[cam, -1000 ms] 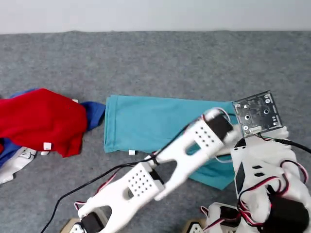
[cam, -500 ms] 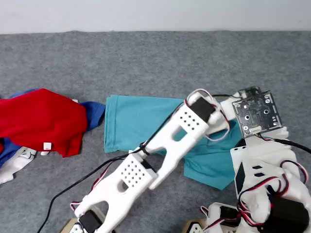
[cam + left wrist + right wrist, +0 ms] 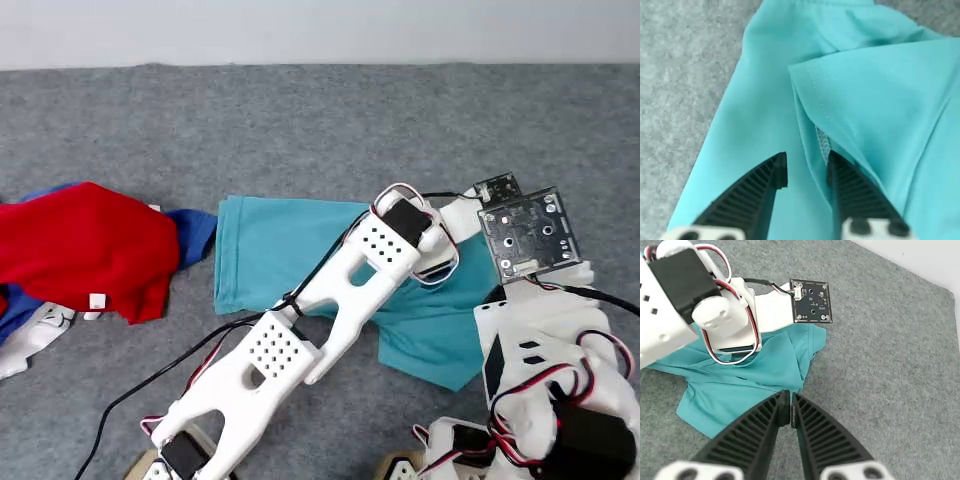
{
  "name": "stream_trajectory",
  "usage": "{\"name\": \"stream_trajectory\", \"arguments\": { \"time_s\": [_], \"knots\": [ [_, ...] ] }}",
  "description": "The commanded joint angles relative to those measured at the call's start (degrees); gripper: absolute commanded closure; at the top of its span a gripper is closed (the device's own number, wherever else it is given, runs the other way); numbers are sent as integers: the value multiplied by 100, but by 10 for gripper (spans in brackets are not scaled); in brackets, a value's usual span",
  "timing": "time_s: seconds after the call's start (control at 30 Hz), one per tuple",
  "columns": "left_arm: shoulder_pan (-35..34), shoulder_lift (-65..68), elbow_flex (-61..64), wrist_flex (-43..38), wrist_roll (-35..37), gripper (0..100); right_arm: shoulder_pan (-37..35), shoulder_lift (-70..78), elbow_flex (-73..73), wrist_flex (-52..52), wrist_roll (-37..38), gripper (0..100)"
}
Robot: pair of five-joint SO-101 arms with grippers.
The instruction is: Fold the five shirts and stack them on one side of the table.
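Left claw point(image 3: 807, 167), shifted along teal shirt point(image 3: 755, 100), spread astride a fold — maybe touching it, right claw point(image 3: 790, 407) pressed together

The flat shirt point(image 3: 280, 255) is lying at the middle of the table point(image 3: 300, 120). The heap of shirts point(image 3: 85, 245) is sitting at the table's left edge, just beside the flat shirt. The left arm point(image 3: 300, 340) is stretching across the flat shirt from the near side, and the left gripper point(image 3: 807, 172) is straddling a folded edge on that shirt's right part. The right gripper point(image 3: 791, 407) is hanging above the table, at the shirt's right border.
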State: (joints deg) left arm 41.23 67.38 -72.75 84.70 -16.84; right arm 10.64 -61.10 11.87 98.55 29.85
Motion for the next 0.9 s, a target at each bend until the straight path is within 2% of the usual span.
{"name": "stream_trajectory", "arguments": {
  "time_s": [0.0, 0.13, 0.43, 0.6, 0.87],
  "knots": [
    [18, -615, -251, 325, 26, 855, -48, -4, -35, 31, -18, 976],
    [308, -914, -251, 835, 26, 855, -48, -4, -35, 13, -18, 976],
    [905, -1125, -215, 1292, 53, 856, -48, -4, -35, -31, 9, 976],
    [413, -695, -242, 1371, 18, 901, -57, -4, -35, -31, 18, 976],
    [-484, 53, -242, 1029, 9, 906, -57, -4, -35, 22, 18, 976]
  ]
}}
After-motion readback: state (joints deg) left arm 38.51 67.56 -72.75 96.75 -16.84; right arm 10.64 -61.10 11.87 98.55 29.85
